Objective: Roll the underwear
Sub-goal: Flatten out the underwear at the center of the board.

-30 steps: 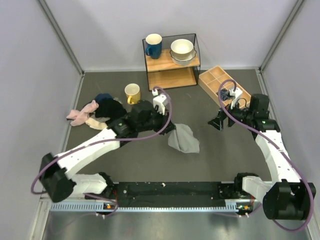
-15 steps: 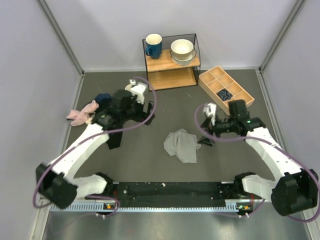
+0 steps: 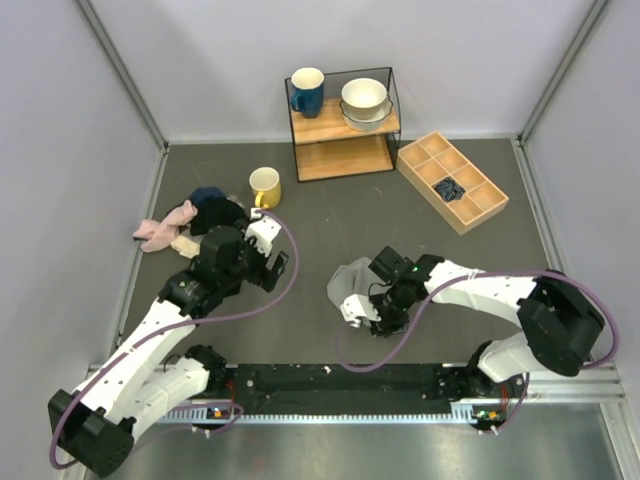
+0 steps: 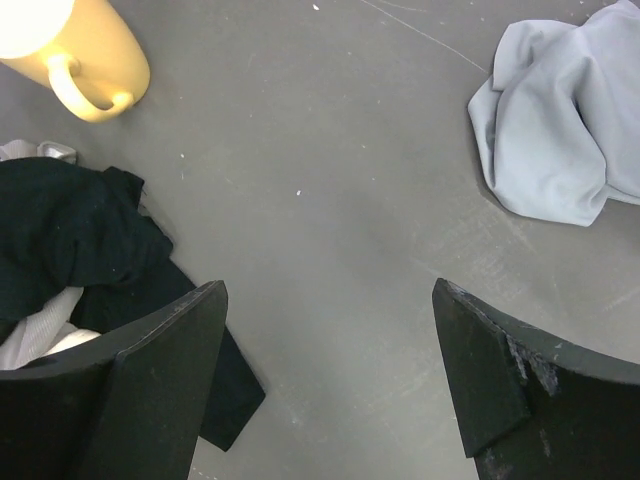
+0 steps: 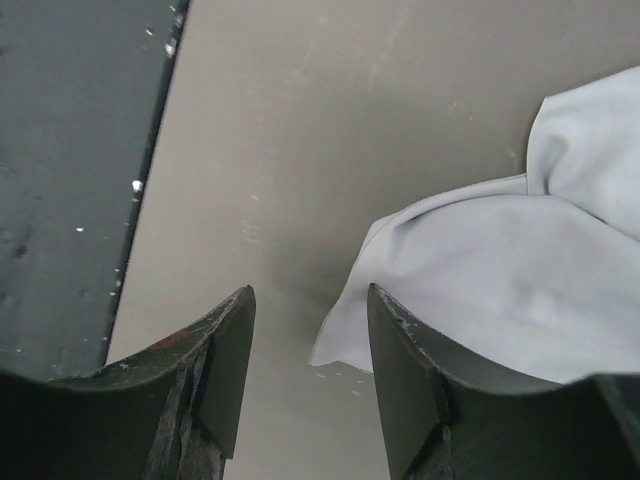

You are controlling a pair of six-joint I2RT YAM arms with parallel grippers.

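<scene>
Fingers of the right gripper (image 5: pixel 310 300) stand parted to a middling gap with nothing clamped. Those of the left gripper (image 4: pixel 328 300) are spread wide, also holding nothing.

Largest down:
- The dark grey table (image 3: pixel 330 205) is bare under the left gripper.
- A two-level shelf (image 3: pixel 345 125) at the far edge holds a blue mug (image 3: pixel 306 92) and bowls (image 3: pixel 364 100).
- A wooden tray (image 3: pixel 432 196) to its right has a small dark bundle (image 3: pixel 450 187) in one compartment. That one isn't my target.
- A heap of clothes (image 3: pixel 205 215), dark and pink, sits at far left.
- The underwear (image 3: pixel 352 283) lies crumpled about mid-table, toward the near edge. The right gripper is low at its near side, and in the right wrist view a loose corner lies in line with the finger gap.
- The yellow mug (image 3: pixel 264 186) is well apart from it.

Handling, my read: the cloth is thin, soft and light with no stiffness. It should drape and bunch rather than slide as one piece, so it likely needs flattening before any roll. I'd pinch that loose corner along the hem, low against the table. The risk is catching only a top fold, so the rest trails.
</scene>
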